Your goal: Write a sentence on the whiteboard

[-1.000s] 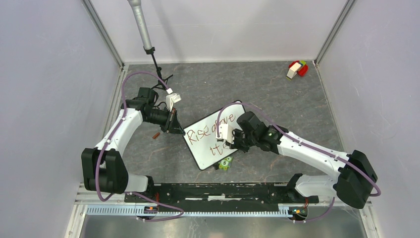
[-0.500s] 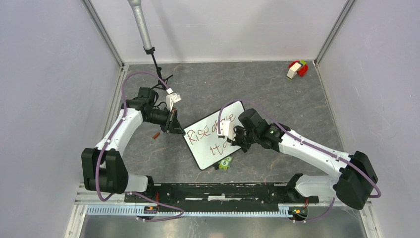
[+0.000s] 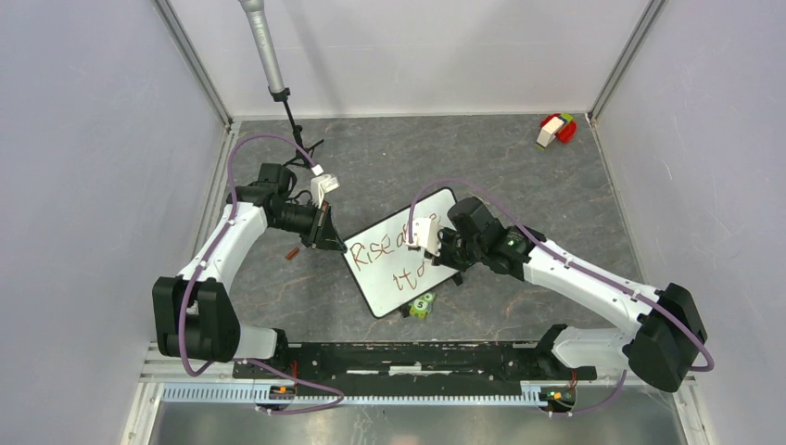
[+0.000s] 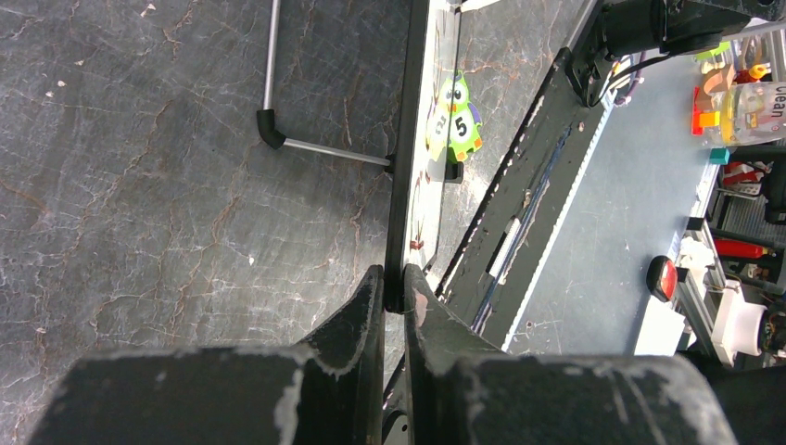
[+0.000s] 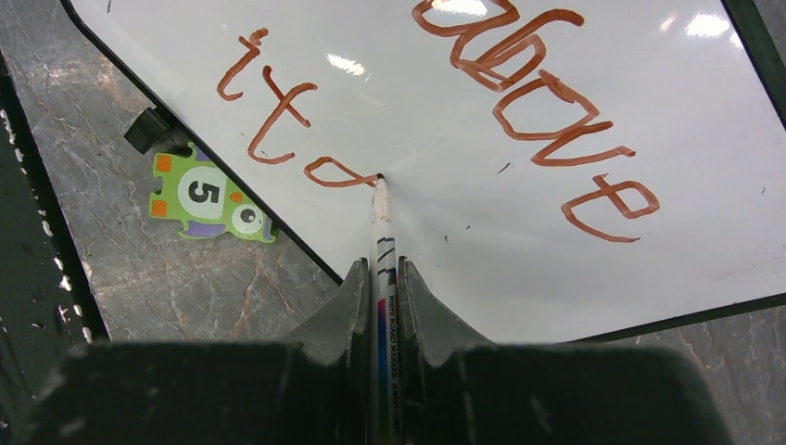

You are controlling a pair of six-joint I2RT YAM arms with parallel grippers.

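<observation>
On my screen, pale grey walls (image 3: 93, 139) close in on three sides, with slanting metal posts (image 3: 196, 69) at the two far corners. The table top (image 3: 399, 153) is dark grey with marble veining, evenly lit. A black rail (image 3: 417, 357) runs along its near edge.

whiteboard (image 5: 556, 269) "Rise above it a", green piece (image 5: 209, 197) "5"

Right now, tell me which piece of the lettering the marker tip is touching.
The half-drawn loop after "it" on the lower line: the marker tip meets its right end. "above" sits apart, on the other line.
</observation>
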